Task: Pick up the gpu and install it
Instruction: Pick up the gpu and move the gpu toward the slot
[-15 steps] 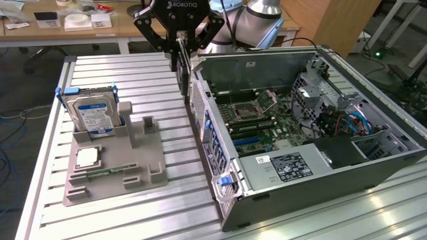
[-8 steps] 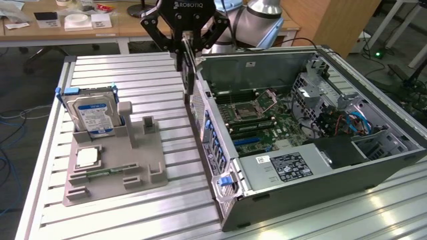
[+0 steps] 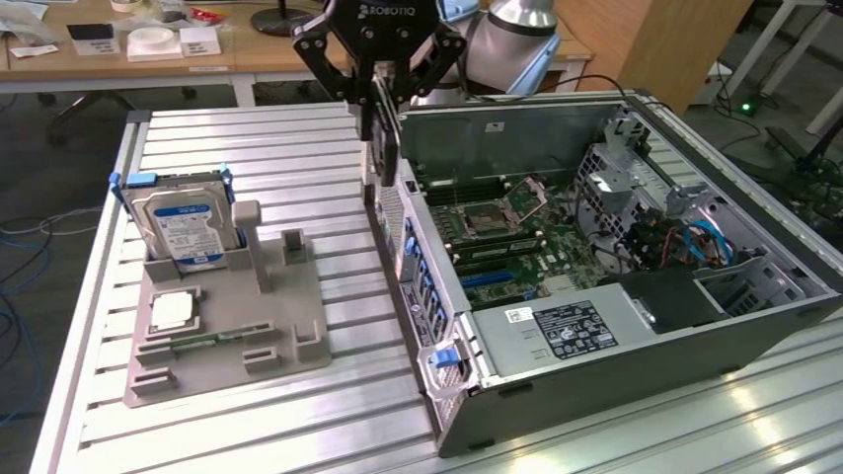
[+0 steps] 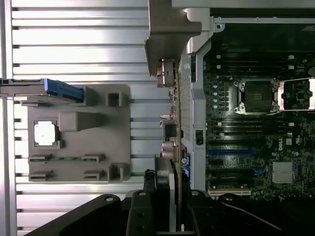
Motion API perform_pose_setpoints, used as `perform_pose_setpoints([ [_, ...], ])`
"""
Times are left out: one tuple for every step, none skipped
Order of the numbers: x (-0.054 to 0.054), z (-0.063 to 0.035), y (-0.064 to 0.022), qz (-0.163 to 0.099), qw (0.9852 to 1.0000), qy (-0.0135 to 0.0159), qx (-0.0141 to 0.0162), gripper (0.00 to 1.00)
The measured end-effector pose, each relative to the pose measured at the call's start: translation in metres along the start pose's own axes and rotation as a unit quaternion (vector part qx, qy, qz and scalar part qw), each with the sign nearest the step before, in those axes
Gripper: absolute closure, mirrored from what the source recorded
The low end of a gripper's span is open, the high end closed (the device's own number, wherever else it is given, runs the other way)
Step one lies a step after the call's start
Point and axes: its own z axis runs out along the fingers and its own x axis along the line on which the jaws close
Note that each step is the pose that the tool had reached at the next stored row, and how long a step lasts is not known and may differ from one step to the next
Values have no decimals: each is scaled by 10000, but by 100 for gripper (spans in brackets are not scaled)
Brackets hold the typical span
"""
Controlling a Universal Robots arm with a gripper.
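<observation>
1. The computer case [image 3: 658,341] is dark grey outside and paler bare-metal grey within, with a bright blue latch [image 3: 444,355] on its near wall.
2. Inside the case, the motherboard [image 3: 527,247] is green, crossed by black and blue slots.
3. Also inside the case, the power supply [image 3: 507,341] is silver-grey with a black-and-white label.
4. Light blue cables [image 3: 705,242] run deeper inside the case.
5. Above the case's wall, the gpu [image 3: 383,148] looks almost black.
6. Over it, the gripper [image 3: 382,96] is black with white lettering.
7. Under the case, the table [image 3: 264,148] is silver, striped by dark grooves.
8. Beside the case, the fixture [image 3: 283,316] is matte grey.
9. Standing in the fixture, the hard drive [image 3: 185,225] is silver with a blue-and-white label.
</observation>
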Motion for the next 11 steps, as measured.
perform_pose_setpoints([
  [-18, 1, 0, 0, 10000, 0, 0, 72],
  [-38, 1, 1, 0, 10000, 0, 0, 72],
  [-55, 2, 1, 0, 10000, 0, 0, 72],
  [-73, 3, 1, 0, 10000, 0, 0, 72],
  [-91, 3, 2, 0, 10000, 0, 0, 72],
  [-108, 4, 2, -1, 10000, 0, 0, 72],
  [-125, 5, 3, -1, 10000, 0, 0, 72],
  [-144, 6, 3, -1, 10000, 0, 0, 72],
  [-162, 6, 4, -1, 10000, 0, 0, 72],
  [-180, 7, 4, 0, 10000, 0, 0, 72],
  [-197, 8, 5, 0, 10000, 0, 0, 72],
])
